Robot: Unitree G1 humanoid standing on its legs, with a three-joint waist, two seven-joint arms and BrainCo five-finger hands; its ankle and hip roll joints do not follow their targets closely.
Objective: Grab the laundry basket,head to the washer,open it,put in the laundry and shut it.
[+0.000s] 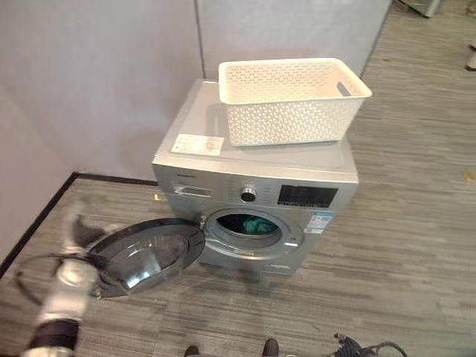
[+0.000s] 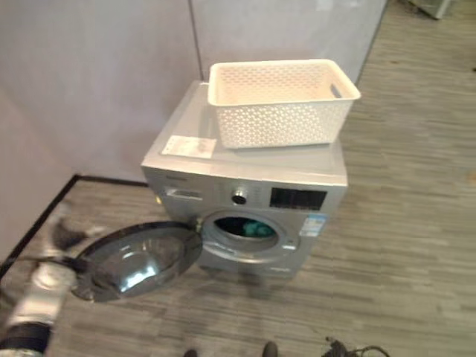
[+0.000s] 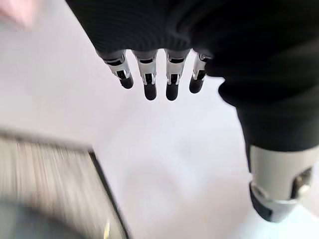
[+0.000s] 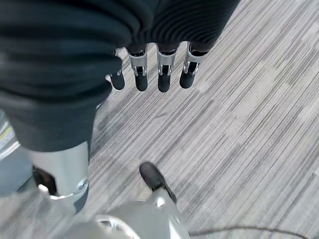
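Starting at your left, your left hand (image 3: 159,79) hangs beside the outer edge of the swung-open washer door (image 1: 149,255) with its fingers straight and relaxed, holding nothing. That door is a stiff, hinged round of glass and metal that should swing easily, so push flat on its outer rim rather than the slick glass. Further right, the teal laundry (image 1: 258,224) lies soft inside the drum of the washer (image 1: 256,197), the light, rigid laundry basket (image 1: 291,98) sits empty on top, and your right hand (image 4: 149,69) hangs over bare floor, fingers loose and empty.
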